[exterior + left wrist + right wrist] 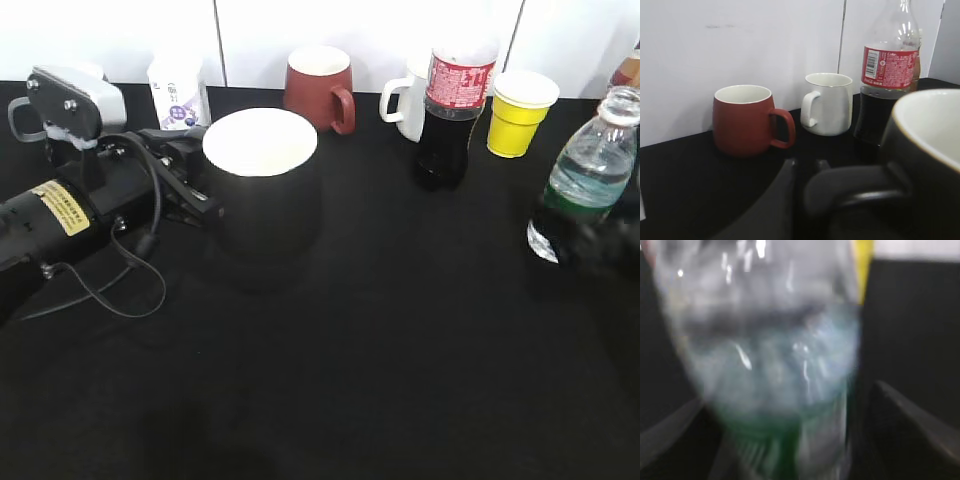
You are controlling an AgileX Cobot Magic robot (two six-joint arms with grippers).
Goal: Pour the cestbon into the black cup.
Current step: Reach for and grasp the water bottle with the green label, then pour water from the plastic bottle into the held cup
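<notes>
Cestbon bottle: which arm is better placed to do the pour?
Right. The clear ribbed plastic Cestbon bottle with the green label stands between the open jaws of the right claw, uncapped. The left claw is at the handle of the rounded matte black cup, so it can steady it.

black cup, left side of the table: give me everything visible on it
The black cup is a rounded matte black mug, glossy white inside, looks ceramic, and appears empty. It is upright at the black table, left of centre. Its black loop handle points toward the left gripper, whose jaws sit at the handle; contact is unclear.
</notes>
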